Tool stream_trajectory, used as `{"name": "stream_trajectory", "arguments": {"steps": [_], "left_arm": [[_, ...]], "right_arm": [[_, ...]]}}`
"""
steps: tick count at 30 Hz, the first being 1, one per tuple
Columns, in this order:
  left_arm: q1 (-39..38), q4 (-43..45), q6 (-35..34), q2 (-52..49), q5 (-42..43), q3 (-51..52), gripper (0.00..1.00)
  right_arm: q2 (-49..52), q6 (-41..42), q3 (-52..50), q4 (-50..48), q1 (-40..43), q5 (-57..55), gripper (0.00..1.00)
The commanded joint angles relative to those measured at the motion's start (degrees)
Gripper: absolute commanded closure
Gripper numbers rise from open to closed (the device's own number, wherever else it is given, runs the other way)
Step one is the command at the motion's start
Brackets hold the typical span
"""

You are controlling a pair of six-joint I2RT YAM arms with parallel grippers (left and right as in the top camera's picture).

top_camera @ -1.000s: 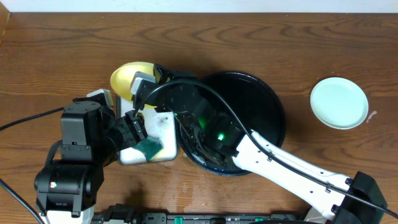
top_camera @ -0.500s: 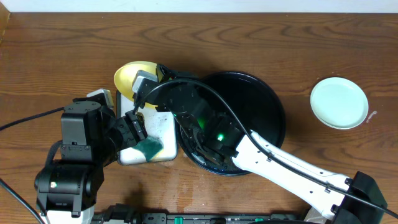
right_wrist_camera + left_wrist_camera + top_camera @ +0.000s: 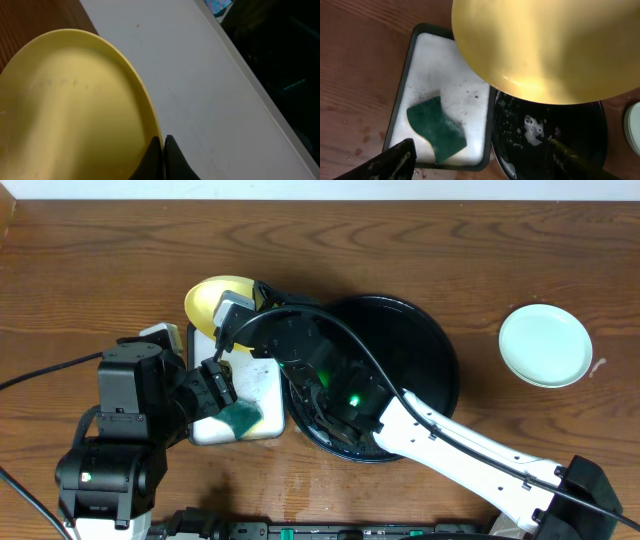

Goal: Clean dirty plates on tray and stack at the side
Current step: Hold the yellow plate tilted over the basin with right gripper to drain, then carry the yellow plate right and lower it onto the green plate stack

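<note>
One yellow plate, one mint plate, one dish, one tray, one sponge.

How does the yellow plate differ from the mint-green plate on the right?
The yellow plate is pinched at its rim by the right gripper; the mint-green plate lies free on the table. The yellow plate hangs over the far end of the white tray; the mint-green plate sits far right, alone. Both are small, round and shallow.

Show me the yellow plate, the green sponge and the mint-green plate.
yellow plate (image 3: 550,45), left wrist view, centre of its face
green sponge (image 3: 437,130), left wrist view, middle of its top
mint-green plate (image 3: 545,345), overhead view, centre of its well
</note>
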State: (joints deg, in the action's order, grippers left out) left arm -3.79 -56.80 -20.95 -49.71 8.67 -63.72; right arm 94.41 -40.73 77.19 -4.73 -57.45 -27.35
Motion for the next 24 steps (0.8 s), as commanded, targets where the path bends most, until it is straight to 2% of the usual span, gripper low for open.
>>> {"name": "stream_trajectory", "arguments": {"steps": [1, 3, 4, 6, 8, 11, 12, 14, 16, 19, 22, 24], "left_arm": [[0.35, -0.13, 0.37, -0.02, -0.13, -1.11, 0.17], [0.35, -0.13, 0.37, 0.00, -0.13, -1.11, 0.17], [0.35, -0.13, 0.37, -0.02, -0.13, -1.11, 0.17], [0.35, -0.13, 0.37, -0.02, -0.13, -1.11, 0.17], [0.35, -0.13, 0.37, 0.00, -0.13, -1.11, 0.17], [0.35, -0.13, 0.37, 0.00, -0.13, -1.11, 0.17], [0.35, -0.13, 0.37, 0.00, -0.13, -1.11, 0.17], [0.35, -0.13, 0.37, 0.00, -0.13, -1.11, 0.17], [0.35, -0.13, 0.37, -0.02, -0.13, -1.11, 0.17], [0.35, -0.13, 0.37, -0.02, -0.13, -1.11, 0.17], [0.35, -0.13, 0.37, -0.02, -0.13, -1.11, 0.17], [0.35, -0.13, 0.37, 0.00, -0.13, -1.11, 0.17]], "right_arm": [[-1.09, 6.08, 1.07, 0.42, 0.39, -1.88, 0.99], [-1.07, 12.63, 1.07, 3.87, 0.39, 1.60, 0.99], [-1.07, 11.15, 1.07, 6.40, 0.39, 4.39, 0.99], [-0.81, 8.59, 1.05, 7.17, 0.70, -1.16, 0.99], [-0.76, 15.54, 1.05, 5.57, 1.49, -8.41, 0.99], [-0.76, 18.78, 1.05, 8.92, 2.82, -7.30, 0.99], [-0.79, 22.40, 1.05, 10.73, 3.74, -8.96, 0.99], [-1.29, 35.01, 1.05, 16.98, 6.49, -10.19, 0.99], [-1.53, 47.69, 1.05, 24.76, 10.73, -4.79, 0.99], [-1.51, 57.94, 1.05, 32.59, 19.63, 11.06, 0.99], [-1.53, 61.99, 1.05, 36.57, 31.28, 30.56, 0.99], [-1.53, 61.92, 1.05, 37.88, 37.59, 39.32, 0.99]]}}
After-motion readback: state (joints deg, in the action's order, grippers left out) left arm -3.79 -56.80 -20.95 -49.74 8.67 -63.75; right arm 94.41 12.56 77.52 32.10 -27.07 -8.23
